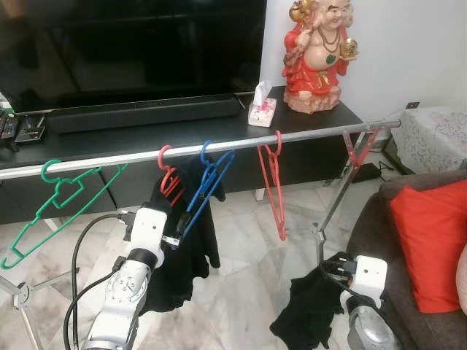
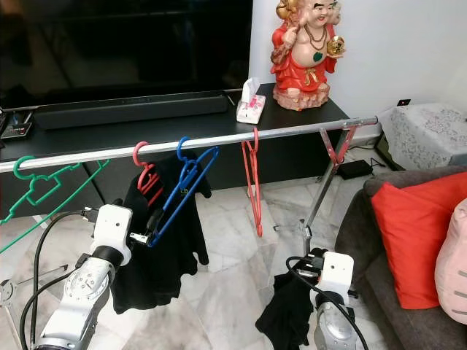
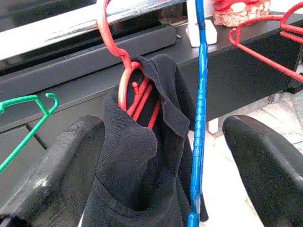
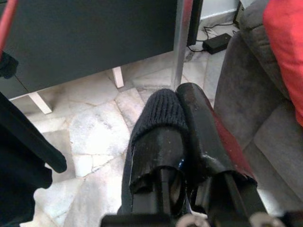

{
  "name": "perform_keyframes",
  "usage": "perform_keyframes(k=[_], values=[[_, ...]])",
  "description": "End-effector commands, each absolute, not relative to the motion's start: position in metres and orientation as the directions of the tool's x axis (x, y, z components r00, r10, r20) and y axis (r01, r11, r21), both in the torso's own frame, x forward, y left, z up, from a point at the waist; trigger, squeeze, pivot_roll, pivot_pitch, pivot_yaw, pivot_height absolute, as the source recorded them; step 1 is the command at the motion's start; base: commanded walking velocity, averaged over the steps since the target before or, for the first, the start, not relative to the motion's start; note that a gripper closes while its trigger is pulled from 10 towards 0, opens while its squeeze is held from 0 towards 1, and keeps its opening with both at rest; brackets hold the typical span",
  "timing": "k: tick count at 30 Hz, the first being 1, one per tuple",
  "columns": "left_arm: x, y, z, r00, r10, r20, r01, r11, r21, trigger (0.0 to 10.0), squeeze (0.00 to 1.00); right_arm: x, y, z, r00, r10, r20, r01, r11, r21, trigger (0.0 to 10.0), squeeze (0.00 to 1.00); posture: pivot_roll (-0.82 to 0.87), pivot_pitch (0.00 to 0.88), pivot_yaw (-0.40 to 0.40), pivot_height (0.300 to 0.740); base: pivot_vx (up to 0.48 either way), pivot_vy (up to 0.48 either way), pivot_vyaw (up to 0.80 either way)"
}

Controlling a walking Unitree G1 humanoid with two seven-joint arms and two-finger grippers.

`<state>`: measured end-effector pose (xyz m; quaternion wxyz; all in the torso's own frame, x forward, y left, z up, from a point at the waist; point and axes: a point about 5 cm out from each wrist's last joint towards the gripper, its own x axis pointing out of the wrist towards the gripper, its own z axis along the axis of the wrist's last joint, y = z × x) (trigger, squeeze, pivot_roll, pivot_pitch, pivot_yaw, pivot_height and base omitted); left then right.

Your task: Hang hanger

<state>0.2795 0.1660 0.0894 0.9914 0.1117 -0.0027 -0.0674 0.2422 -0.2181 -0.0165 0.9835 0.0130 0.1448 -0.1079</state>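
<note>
Hanger-wise this looks nearly done: the blue hanger [image 1: 208, 186] already has its hook over the long silver rail [image 1: 219, 144], which runs left to right in front of the dark TV bench [image 1: 87, 146]. It hangs between the red hanger carrying a black shirt [image 1: 179, 240] on its left and a bare red hanger [image 1: 275, 189] on its right, with a green hanger [image 1: 55, 200] further left.

The left gripper [image 3: 163, 170] sits just near of the blue one, jaws spread wide with the hanger's lower bar between them, so I'd say it's let go and only needs to back away.

The right gripper [image 4: 182, 123], low near the sofa [image 1: 408, 240], is clenched on a dark garment [image 1: 310, 310], probably for a later hanger.
</note>
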Motion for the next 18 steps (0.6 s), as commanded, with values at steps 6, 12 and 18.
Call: perform_keyframes(k=[6, 12, 18], values=[[0.2819, 0.1664, 0.0943, 0.991, -0.133, -0.003, 0.13, 0.959, 0.252, 10.0, 0.0, 0.2551, -0.2159, -0.0029, 0.957, -0.198, -0.214, 0.204, 0.979, 0.006, 10.0, 0.0, -0.07, 0.0, -0.014, 0.74, 0.0, -0.298, 0.0], [0.2824, 0.1675, 0.0942, 0.992, -0.124, -0.006, 0.121, 0.958, 0.261, 10.0, 0.0, 0.2544, -0.217, -0.0033, 0.956, -0.196, -0.218, 0.201, 0.98, -0.001, 10.0, 0.0, -0.07, 0.0, -0.013, 0.74, 0.0, -0.303, 0.0], [0.2842, 0.1673, 0.0934, 0.993, -0.117, -0.017, 0.117, 0.96, 0.256, 10.0, 0.0, 0.2545, -0.2152, -0.0038, 0.956, -0.189, -0.222, 0.194, 0.981, 0.0, 10.0, 0.0, -0.07, 0.0, -0.012, 0.74, 0.0, -0.285, 0.0]])
